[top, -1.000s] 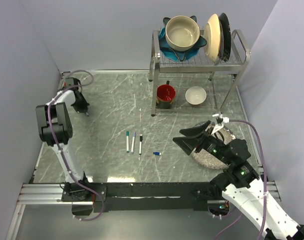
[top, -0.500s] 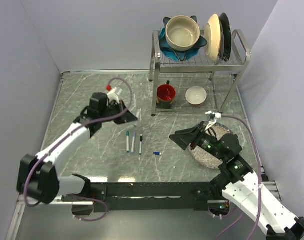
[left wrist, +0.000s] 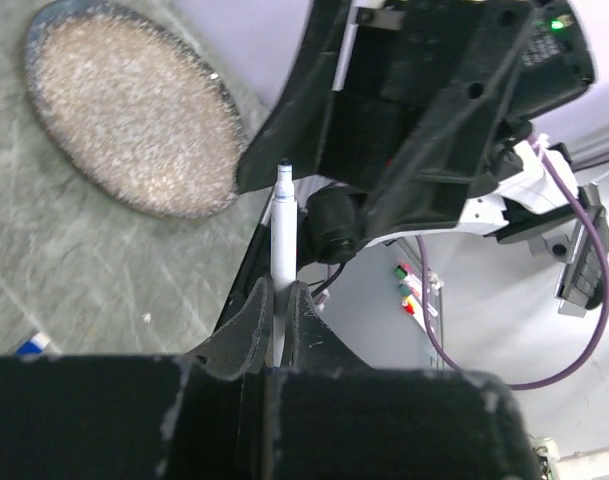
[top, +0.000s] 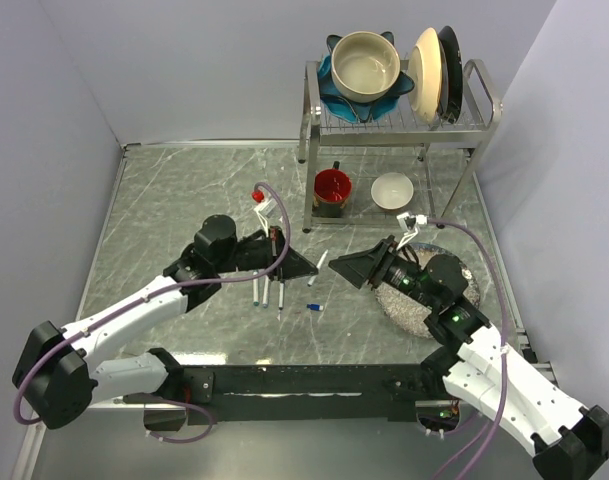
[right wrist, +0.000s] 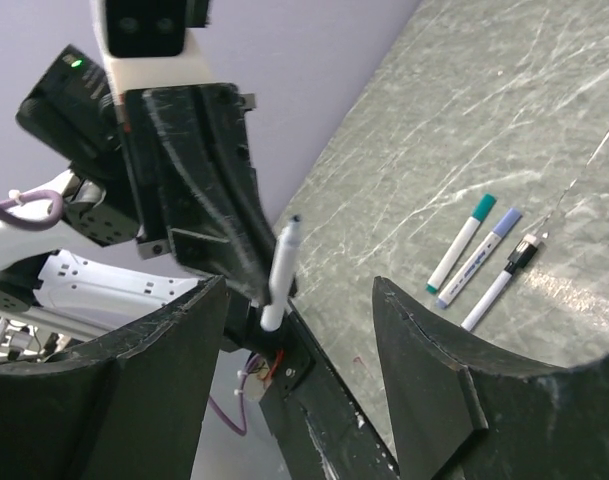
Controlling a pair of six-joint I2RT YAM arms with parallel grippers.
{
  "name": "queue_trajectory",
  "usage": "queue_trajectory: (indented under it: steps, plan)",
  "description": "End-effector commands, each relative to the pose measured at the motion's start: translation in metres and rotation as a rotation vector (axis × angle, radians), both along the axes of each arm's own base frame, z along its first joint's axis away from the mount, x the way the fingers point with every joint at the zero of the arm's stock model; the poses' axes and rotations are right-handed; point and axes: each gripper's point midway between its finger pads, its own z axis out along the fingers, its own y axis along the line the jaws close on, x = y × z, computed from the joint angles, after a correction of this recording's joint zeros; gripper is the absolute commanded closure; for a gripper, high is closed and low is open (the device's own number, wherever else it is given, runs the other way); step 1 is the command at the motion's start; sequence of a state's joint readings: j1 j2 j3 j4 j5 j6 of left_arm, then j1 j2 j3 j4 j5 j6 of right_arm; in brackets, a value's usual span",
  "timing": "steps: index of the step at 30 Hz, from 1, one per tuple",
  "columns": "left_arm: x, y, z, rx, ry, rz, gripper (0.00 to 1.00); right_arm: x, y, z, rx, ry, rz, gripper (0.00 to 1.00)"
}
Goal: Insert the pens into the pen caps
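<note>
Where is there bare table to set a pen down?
Bare marble: the far left, between the wall and the rack, and the near strip between the blue cap and the front edge. Crowded: the middle, where left hand and right hand meet beside the lying pens, and the right, with the speckled mat.

No writing, number, logo or sign can be read in any view. The white pen (left wrist: 283,235) pinched in the left gripper (left wrist: 281,292) has a plain barrel with no print made out. The three pens (right wrist: 479,258) lying beyond the right gripper (right wrist: 299,300) are too small to show any marking.
</note>
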State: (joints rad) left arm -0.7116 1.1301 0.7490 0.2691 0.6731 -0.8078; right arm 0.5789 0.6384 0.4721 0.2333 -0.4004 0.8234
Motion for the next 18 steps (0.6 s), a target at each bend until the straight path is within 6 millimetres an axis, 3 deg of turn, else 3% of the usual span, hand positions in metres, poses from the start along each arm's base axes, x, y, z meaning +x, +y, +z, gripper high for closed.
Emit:
queue_trajectory:
  steps: [1,11,14,15,16,18]
  plan:
    - [-0.008,-0.007,0.018,-0.077,-0.048,-0.03,0.99,0.002,0.0,0.028,0.066,-0.059,-0.022,0.34]
    - [-0.021,-0.018,0.021,-0.095,-0.043,-0.061,0.99,-0.008,0.016,0.033,0.069,-0.077,0.032,0.54]
    - [-0.027,-0.021,0.021,-0.095,-0.046,-0.086,0.99,-0.013,0.019,0.038,0.075,-0.095,0.047,0.81]
    - [-0.028,-0.022,0.018,-0.083,-0.038,-0.095,0.99,-0.017,0.021,0.04,0.077,-0.109,0.063,0.95]
    - [-0.028,-0.022,0.019,-0.082,-0.041,-0.098,0.93,-0.019,0.021,0.042,0.069,-0.129,0.067,1.0]
    - [-0.033,-0.023,0.02,-0.084,-0.05,-0.125,0.82,-0.021,0.023,0.048,0.064,-0.151,0.072,1.0]
